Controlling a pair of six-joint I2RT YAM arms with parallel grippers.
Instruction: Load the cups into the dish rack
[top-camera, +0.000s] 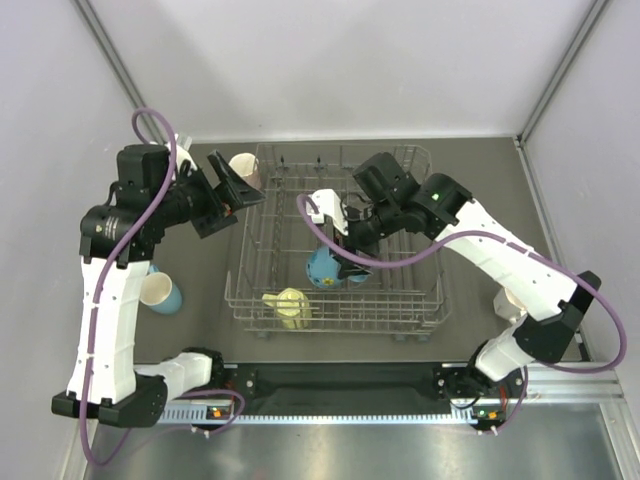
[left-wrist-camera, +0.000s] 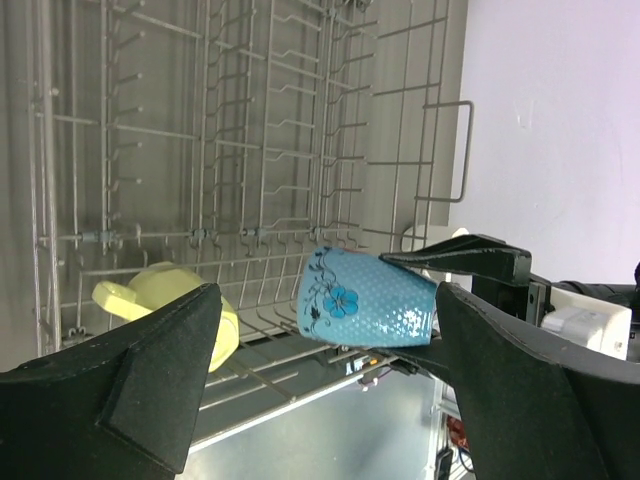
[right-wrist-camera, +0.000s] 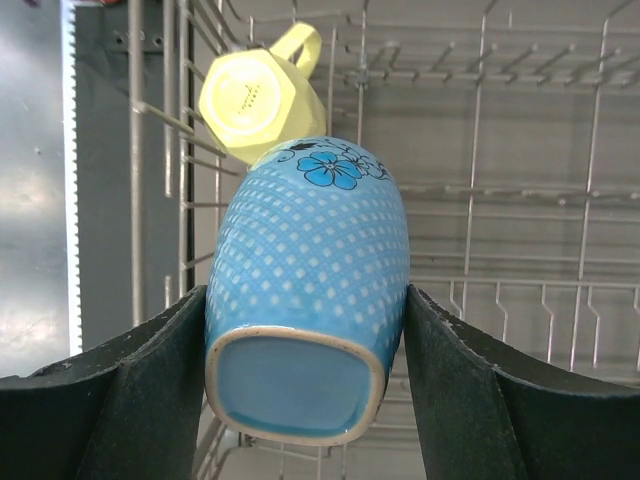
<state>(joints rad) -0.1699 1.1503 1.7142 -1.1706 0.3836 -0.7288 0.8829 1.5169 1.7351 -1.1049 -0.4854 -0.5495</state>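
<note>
My right gripper (top-camera: 333, 257) is shut on the blue mug (top-camera: 324, 267), which has white dots and a flower. It holds the mug over the front middle of the grey wire dish rack (top-camera: 400, 300). In the right wrist view the mug (right-wrist-camera: 310, 290) sits between both pads, base toward the camera. The yellow mug (top-camera: 288, 308) lies in the rack's front left; it also shows in the right wrist view (right-wrist-camera: 260, 95). My left gripper (top-camera: 225, 195) is open and empty at the rack's far left, beside the pink mug (top-camera: 245, 170). The left wrist view shows the blue mug (left-wrist-camera: 365, 310) and the yellow mug (left-wrist-camera: 170, 300).
A light blue mug (top-camera: 160, 292) lies on the table left of the rack, near my left arm. A white mug (top-camera: 510, 303) stands right of the rack, partly hidden by my right arm. Upright tines fill the rack (left-wrist-camera: 250, 120).
</note>
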